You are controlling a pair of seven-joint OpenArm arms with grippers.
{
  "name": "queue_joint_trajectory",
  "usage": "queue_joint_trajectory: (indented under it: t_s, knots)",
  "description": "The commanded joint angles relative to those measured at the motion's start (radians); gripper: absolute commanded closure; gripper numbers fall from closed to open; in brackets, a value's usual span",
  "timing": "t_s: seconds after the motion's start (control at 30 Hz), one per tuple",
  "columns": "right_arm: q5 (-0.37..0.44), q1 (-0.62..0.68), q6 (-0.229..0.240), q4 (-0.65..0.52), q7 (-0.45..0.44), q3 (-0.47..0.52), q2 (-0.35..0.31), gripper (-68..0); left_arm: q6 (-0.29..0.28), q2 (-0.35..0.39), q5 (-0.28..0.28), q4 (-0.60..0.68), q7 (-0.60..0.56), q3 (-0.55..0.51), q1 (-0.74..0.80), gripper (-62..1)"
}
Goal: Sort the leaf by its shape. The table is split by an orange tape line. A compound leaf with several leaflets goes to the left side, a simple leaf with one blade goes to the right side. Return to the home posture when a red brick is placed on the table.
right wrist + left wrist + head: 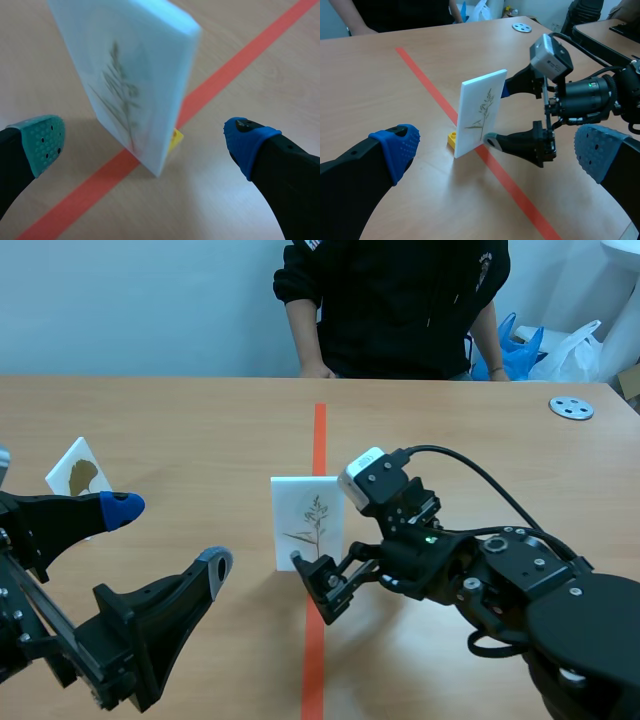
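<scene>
Currently, a white card (pixel 310 520) bearing a pressed, branching sprig stands upright on the orange tape line (pixel 320 435) in the middle of the wooden table (pixel 200 430), propped in a small yellow base (pixel 452 140). The right gripper (pixel 496 115) is spread wide around the card, one finger on each side of it. Neither of its pads (pixel 42 142) touches the card, and it holds nothing. The left gripper (pixel 168 536) hovers low on the left side, also wide open and empty. A second card with a fan-shaped leaf (pixel 78 472) stands on the left side, beyond it. A person in a dark top (pixel 400 300) sits across the table.

The sprig appears to have several small parts, so the card most likely belongs on the left side. The step in hand seems to be closing the right gripper on the card.

To do this well, the fingers should meet the card's two flat faces squarely. From the wrist camera the card sits at an angle between the fingers, so a slight turn before closing would help. A gentle, even squeeze should avoid tipping the card or knocking it from its base. Whether the base will lift with it cannot be told.
</scene>
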State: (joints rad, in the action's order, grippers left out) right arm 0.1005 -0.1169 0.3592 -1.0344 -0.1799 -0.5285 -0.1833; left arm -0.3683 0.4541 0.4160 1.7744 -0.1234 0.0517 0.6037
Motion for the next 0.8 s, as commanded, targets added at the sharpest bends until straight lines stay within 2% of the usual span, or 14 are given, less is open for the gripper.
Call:
queue_joint_trajectory:
  t_s: [0.0,0.03,0.1,0.17,0.3,0.77]
  knots:
    - [-0.006,-0.016,-0.021,-0.008,-0.013,-0.006,0.003,-67.9,-0.002,-0.005,0.007,0.005,-0.014,-0.007,-0.003,-62.3]
    - [-0.014,-0.021,-0.028,0.002,-0.019,-0.014,0.010,-66.2,-0.002,-0.005,0.007,0.005,-0.014,-0.007,-0.003,-62.3]
    - [-0.030,-0.026,-0.033,0.012,-0.026,-0.028,0.024,-57.2,-0.002,-0.005,0.007,0.005,-0.014,-0.007,-0.003,-62.3]
    - [-0.047,-0.027,-0.043,0.014,-0.027,-0.040,0.035,-51.1,-0.002,-0.005,0.007,0.005,-0.014,-0.007,-0.003,-62.3]
    - [-0.072,-0.027,-0.053,0.014,-0.029,-0.068,0.043,-45.5,-0.002,-0.005,0.007,0.005,-0.014,-0.007,-0.003,-62.3]
    - [-0.072,-0.027,-0.053,0.014,-0.029,-0.074,0.042,-13.8,-0.002,-0.005,0.007,0.005,-0.014,-0.007,-0.003,-62.3]
